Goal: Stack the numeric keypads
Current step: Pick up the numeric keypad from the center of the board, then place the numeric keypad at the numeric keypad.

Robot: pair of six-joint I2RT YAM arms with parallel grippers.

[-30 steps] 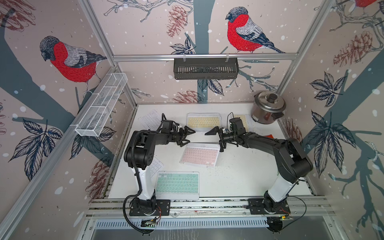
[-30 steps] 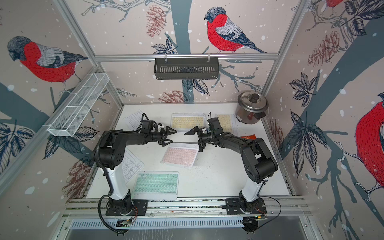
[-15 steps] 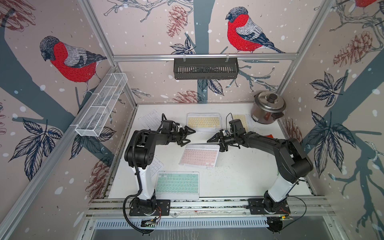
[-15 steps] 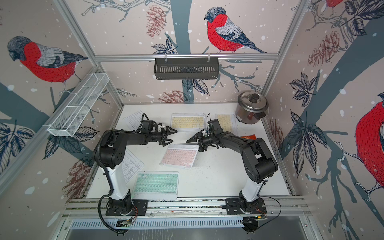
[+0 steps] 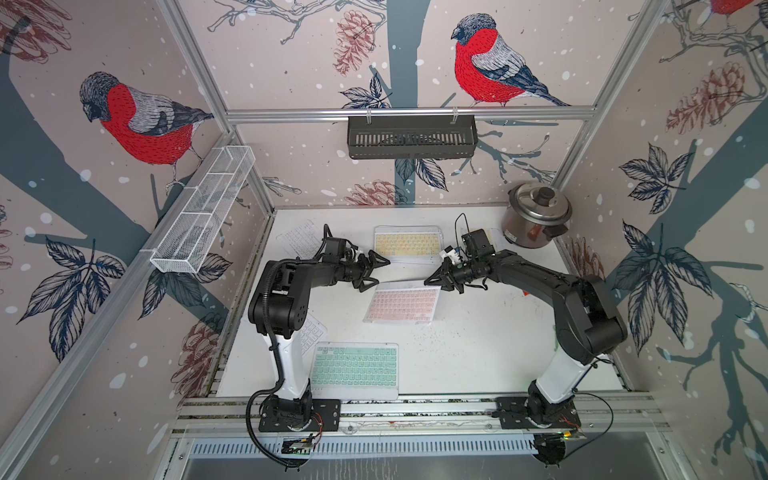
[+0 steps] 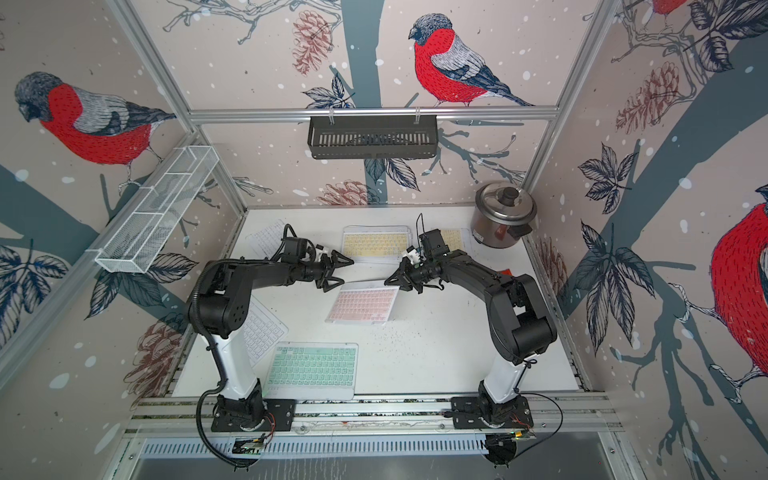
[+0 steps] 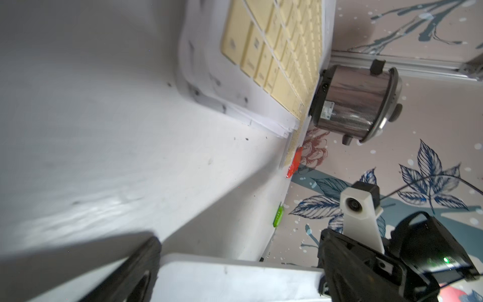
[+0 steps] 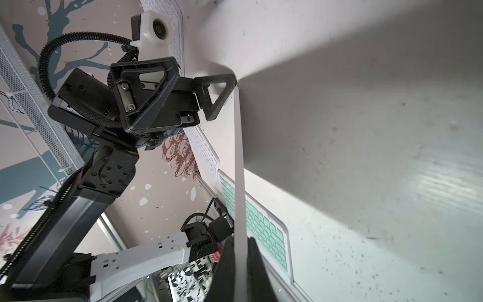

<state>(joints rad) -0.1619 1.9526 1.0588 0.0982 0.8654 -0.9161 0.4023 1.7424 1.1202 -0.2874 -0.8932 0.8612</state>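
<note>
Here the pink keypad [image 5: 402, 305] lies near the middle of the white desk [image 5: 478, 353], with both arms reaching in toward its far edge. The right pincer [image 5: 432, 281] has closed tight on that edge at the keypad's far right corner; in the right wrist view the thin white rim [image 8: 240, 198] runs straight between the two dark fingers [image 8: 257, 272]. The left pincer [image 5: 379, 274] stands wide open at the far left corner, and in the left wrist view the keypad's white rim [image 7: 235, 279] sits between its spread fingers [image 7: 141, 264], gripped by neither. The far edge looks raised slightly off the desk, though this cannot be told for sure from these angles. Behind the pincers, toward the back wall, a yellow keypad [image 5: 407, 243] tops a low pile. A mint green keypad [image 5: 355, 368] lies at the front by the left arm's base, well apart from both pincers, and a white keypad [image 5: 299, 239] rests at the back left.
</note>
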